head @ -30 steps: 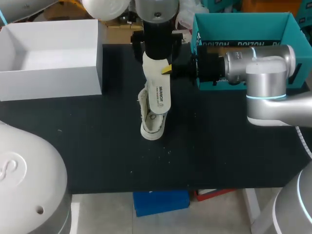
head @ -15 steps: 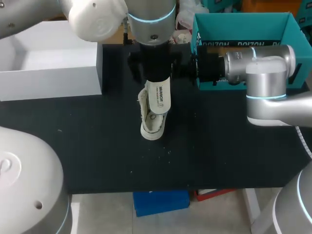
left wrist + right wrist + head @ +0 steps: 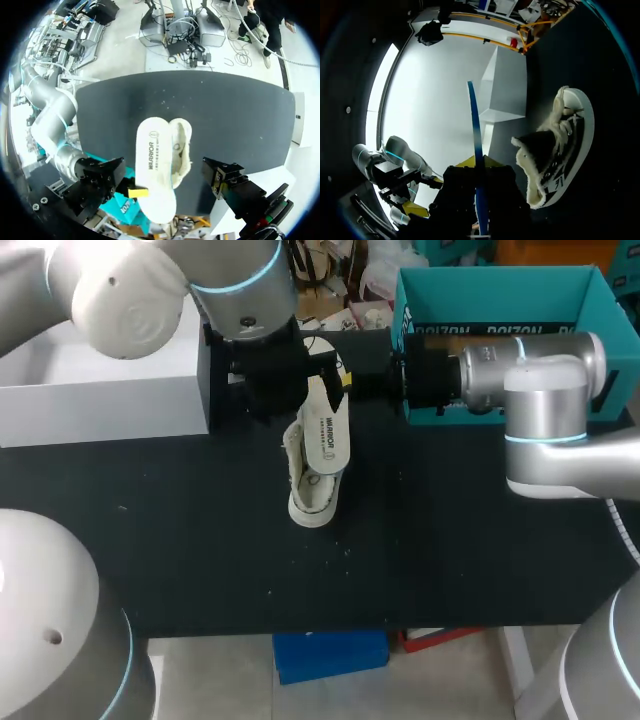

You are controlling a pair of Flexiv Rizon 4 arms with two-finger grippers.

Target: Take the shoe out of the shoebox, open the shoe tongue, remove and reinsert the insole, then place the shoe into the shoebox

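A cream shoe point(image 3: 312, 485) stands on its sole on the black mat point(image 3: 200, 540). Its white printed insole point(image 3: 327, 430) stands tilted up from the shoe, its far end pinched in my right gripper point(image 3: 343, 380), which is shut on it. In the right wrist view the insole point(image 3: 476, 135) shows edge-on as a thin blue strip between that gripper's point(image 3: 479, 176) fingers, with the shoe point(image 3: 555, 150) beside it. My left gripper point(image 3: 280, 378) hangs just left of the insole. In the left wrist view it point(image 3: 165, 181) is wide open above the insole point(image 3: 154, 165) and the shoe point(image 3: 181, 147), touching neither.
A white box point(image 3: 205, 370) stands at the back left, close behind my left gripper. The teal shoebox point(image 3: 495, 285) stands at the back right, behind my right arm. Bare black mat lies in front of the shoe.
My left arm has swung to the left, off from above the insole. The right gripper, the insole and the shoe have stayed in place.
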